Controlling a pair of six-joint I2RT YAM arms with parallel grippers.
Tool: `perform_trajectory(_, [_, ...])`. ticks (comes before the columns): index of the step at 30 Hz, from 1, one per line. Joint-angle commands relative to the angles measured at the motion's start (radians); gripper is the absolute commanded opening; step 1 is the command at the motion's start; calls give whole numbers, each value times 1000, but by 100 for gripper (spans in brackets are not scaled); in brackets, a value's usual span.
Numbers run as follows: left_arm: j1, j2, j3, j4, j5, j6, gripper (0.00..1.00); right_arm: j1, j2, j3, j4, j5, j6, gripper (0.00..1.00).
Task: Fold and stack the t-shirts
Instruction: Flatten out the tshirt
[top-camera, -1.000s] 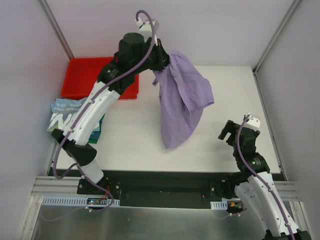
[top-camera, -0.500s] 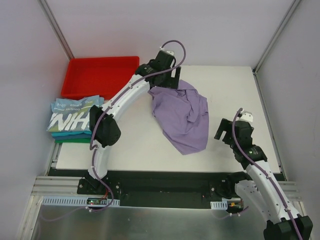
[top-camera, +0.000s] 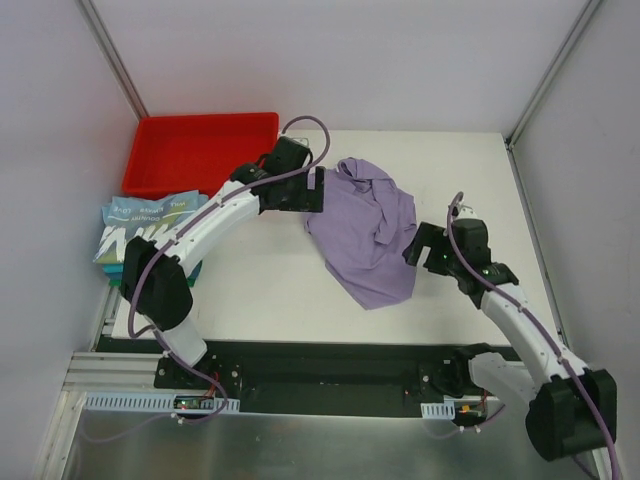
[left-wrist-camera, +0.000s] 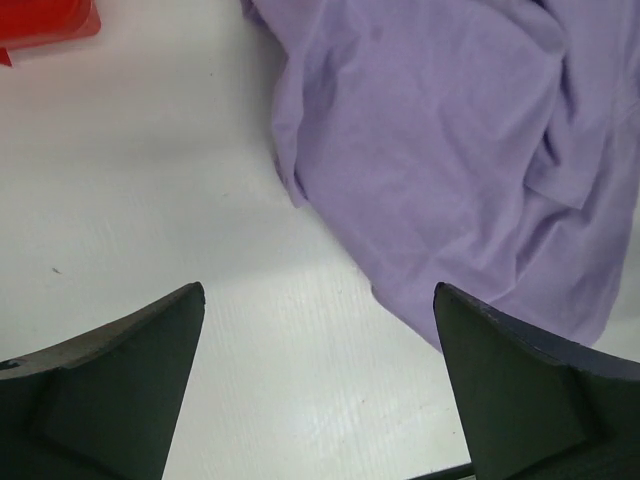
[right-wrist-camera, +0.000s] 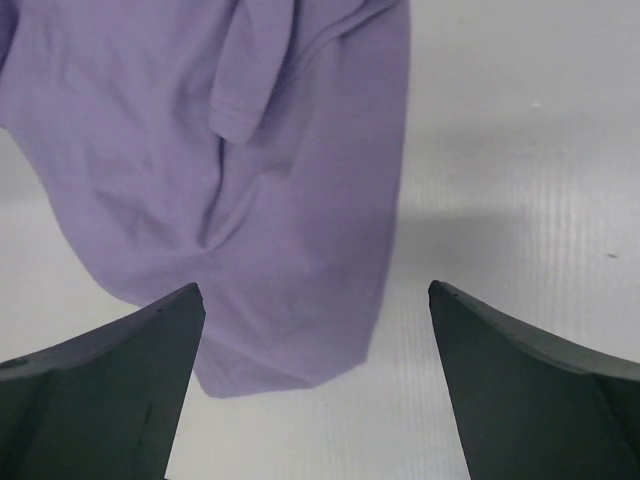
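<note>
A crumpled lavender-purple t-shirt (top-camera: 365, 232) lies loose on the white table, also seen in the left wrist view (left-wrist-camera: 450, 150) and the right wrist view (right-wrist-camera: 240, 170). My left gripper (top-camera: 318, 190) hovers open at the shirt's upper left edge, holding nothing (left-wrist-camera: 318, 300). On the shirt's right side my right gripper (top-camera: 412, 246) is open and empty too (right-wrist-camera: 315, 295). A pile of folded t-shirts (top-camera: 140, 232), light blue with white lettering on top and teal and green below, sits at the table's left edge.
A red plastic tray (top-camera: 200, 150) stands at the back left, its corner showing in the left wrist view (left-wrist-camera: 45, 20). Bare white table (top-camera: 260, 280) lies in front of the shirt. Grey walls and metal posts (top-camera: 110, 55) enclose the sides.
My left gripper carried the hanging purple shirt down, opened and let it drop onto the table, then drew back left. My right arm reached in toward the shirt's right edge.
</note>
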Motion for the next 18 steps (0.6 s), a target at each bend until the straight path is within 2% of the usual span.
perform_trajectory(1, [72, 36, -36, 74, 90, -82, 94, 12, 166, 148, 108, -134, 84, 97])
perform_trajectory(3, [95, 68, -44, 90, 127, -92, 92, 20, 258, 199, 102, -128, 106, 97])
perform_trajectory(8, [155, 196, -18, 119, 254, -116, 75, 32, 499, 331, 102, -123, 142, 99])
perform_trajectory(13, [175, 292, 34, 121, 295, -116, 67, 35, 683, 467, 101, -211, 155, 81])
perform_trajectory(16, [180, 346, 59, 122, 317, -115, 62, 43, 749, 501, 102, -225, 161, 80])
perform_trajectory(18, [181, 387, 86, 122, 331, -116, 55, 48, 788, 517, 102, -214, 167, 79])
